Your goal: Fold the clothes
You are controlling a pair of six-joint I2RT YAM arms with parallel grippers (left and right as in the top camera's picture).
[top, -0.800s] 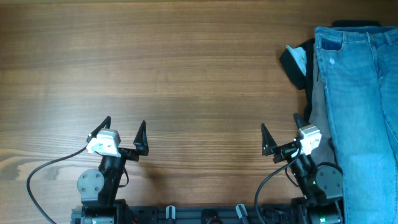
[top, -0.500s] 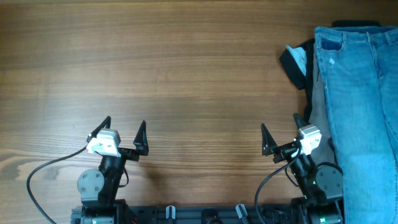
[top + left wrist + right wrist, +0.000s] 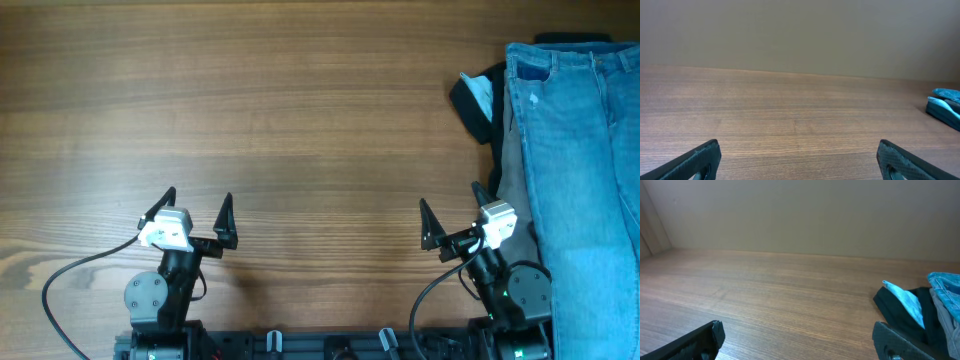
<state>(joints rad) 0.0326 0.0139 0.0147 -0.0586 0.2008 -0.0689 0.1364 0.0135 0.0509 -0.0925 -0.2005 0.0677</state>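
Folding has not begun: the jeans (image 3: 575, 160) lie flat along the table's (image 3: 300, 100) right edge, apparently over other clothes (image 3: 478, 100). The left gripper (image 3: 198, 205) and right gripper (image 3: 450, 210) rest spread wide, empty. Next, the right one must reach the jeans' waistband.

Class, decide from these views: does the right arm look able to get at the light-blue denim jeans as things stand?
Probably yes. The right gripper stands open right beside the light-blue denim jeans, which lie uncovered on the wooden table; only a flat grey fabric edge lies between them.
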